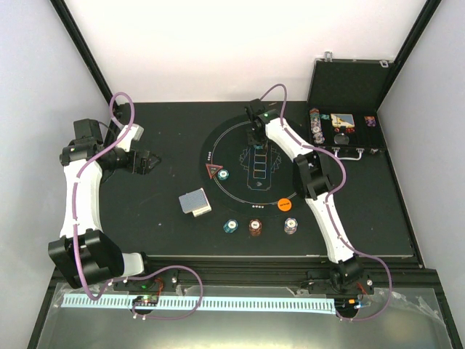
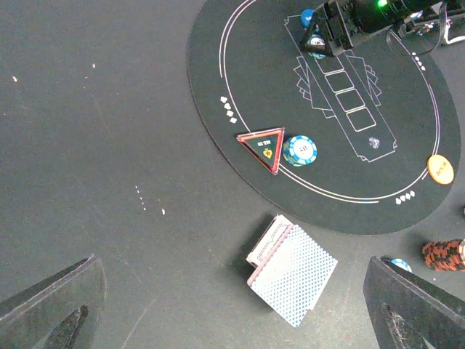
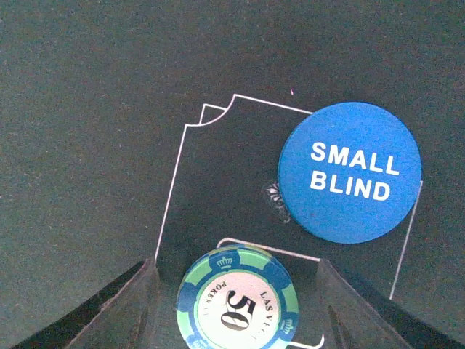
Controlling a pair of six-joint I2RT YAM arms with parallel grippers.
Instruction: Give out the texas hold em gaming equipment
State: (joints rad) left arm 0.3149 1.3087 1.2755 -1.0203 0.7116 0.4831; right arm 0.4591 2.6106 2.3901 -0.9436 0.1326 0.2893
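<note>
green 50 chip (image 3: 237,302), lower centre of frame: flat between parted fingers of right end effector (image 3: 234,265), untouched; small blind button (image 3: 350,171) just upper right.

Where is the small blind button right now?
In the right wrist view the blue Small Blind button lies flat on the black mat, overlapping a printed card outline, just up and right of the green 50 chip.
</note>
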